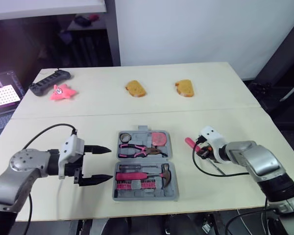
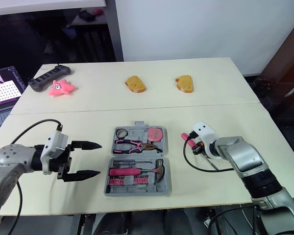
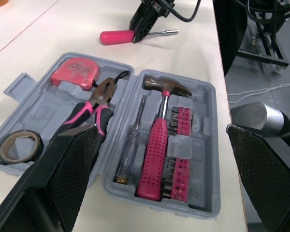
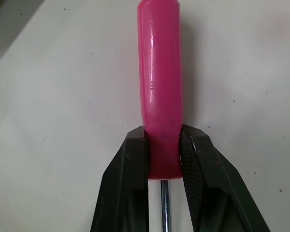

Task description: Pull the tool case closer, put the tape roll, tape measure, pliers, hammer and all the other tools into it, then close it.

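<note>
while the tool case lies open near the front edge of the bench, between the two arms, its far half holds the tape roll, the pliers and the tape measure. its near half holds the hammer, a slim screwdriver and a row of pink bits. just right of the case, the right gripper has its fingers clamped narrow on the shaft end of the handle of a pink-handled screwdriver, whose handle points toward the case. whether it touches the bench i cannot tell. the left gripper hovers just left of the case, fingers spread wide, holding nothing. a pink toy and a black controller sit far back.
</note>
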Motion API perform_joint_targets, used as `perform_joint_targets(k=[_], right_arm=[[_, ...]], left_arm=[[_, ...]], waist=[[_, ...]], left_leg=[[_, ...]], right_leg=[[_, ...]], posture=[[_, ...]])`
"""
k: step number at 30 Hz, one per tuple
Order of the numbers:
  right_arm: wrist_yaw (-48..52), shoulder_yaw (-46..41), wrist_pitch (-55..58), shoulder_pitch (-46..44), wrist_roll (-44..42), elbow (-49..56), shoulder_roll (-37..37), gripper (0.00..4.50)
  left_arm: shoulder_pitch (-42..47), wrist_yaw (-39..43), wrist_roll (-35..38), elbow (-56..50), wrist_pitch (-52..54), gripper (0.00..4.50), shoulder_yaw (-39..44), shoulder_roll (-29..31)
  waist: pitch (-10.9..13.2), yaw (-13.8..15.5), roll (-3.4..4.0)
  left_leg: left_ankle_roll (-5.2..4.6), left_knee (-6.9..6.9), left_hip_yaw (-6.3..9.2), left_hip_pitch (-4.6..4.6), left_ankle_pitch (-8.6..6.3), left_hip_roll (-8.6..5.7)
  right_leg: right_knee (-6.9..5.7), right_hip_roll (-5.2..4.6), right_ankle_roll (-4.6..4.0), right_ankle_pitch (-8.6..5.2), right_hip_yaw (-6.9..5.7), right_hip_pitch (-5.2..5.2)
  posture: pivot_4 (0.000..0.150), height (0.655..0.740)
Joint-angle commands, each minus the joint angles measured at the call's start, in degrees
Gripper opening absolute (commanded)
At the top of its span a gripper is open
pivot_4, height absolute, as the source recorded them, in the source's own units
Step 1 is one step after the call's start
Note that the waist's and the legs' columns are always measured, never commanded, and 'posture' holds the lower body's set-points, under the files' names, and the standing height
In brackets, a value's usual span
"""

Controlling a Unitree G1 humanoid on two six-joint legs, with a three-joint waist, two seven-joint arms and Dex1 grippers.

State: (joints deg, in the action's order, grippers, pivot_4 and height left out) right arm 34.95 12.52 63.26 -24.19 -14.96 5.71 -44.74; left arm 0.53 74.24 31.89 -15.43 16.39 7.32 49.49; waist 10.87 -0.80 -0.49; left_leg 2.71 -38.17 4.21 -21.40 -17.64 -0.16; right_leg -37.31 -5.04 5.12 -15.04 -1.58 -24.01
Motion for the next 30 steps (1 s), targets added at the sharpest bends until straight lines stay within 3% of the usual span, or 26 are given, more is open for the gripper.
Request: perform_joint_targets(k=[1,5,10,15,30], right_arm=[[4.2,0.0,5.9,-4.6,-3.4,6.8,-2.1,0.43],[10.8,6.0,12.6,-11.8,-8.7,17.6,-5.0,0.43],[12.6,12.9,16.9,-18.8,-11.1,23.5,-4.4,0.43],[11.3,24.1,25.5,-28.4,-13.8,22.4,8.1,0.43],[7.8,37.4,29.2,-32.7,-18.7,16.9,19.3,0.43]], left_arm=[[-0.4,0.2,0.4,-1.1,-0.8,4.50,2.2,1.0],[-1.6,0.7,0.2,-0.9,-1.1,4.50,2.9,1.6],[-3.3,0.8,-0.1,-1.4,-1.5,4.50,3.1,2.2],[-8.6,0.3,0.6,-5.0,-1.2,4.50,5.5,2.6],[-23.3,-2.9,1.6,-13.6,0.0,4.50,13.9,1.0]], waist=[[0.0,-0.1,0.06],[0.0,-0.4,0.08],[0.0,0.0,0.06],[0.0,-0.7,0.05],[0.0,-0.6,0.05]], left_leg=[[0.00,0.00,0.00,-0.02,0.00,0.00],[0.00,0.02,0.02,-0.02,0.00,0.01],[-0.01,0.04,0.09,-0.07,-0.01,0.02],[-0.01,0.02,0.02,-0.04,0.00,0.03],[0.00,0.09,0.11,-0.12,0.00,0.06]], right_leg=[[0.00,0.00,0.00,0.00,0.00,-0.02],[-0.02,0.02,-0.01,0.00,0.00,-0.07],[0.01,0.02,-0.01,-0.01,-0.05,-0.09],[-0.04,0.03,-0.05,0.02,0.03,-0.15],[-0.10,0.09,-0.09,0.02,0.01,-0.31]], posture=[[0.150,0.7400],[0.150,0.7400],[0.150,0.7400],[0.150,0.7400],[0.150,0.7400]])
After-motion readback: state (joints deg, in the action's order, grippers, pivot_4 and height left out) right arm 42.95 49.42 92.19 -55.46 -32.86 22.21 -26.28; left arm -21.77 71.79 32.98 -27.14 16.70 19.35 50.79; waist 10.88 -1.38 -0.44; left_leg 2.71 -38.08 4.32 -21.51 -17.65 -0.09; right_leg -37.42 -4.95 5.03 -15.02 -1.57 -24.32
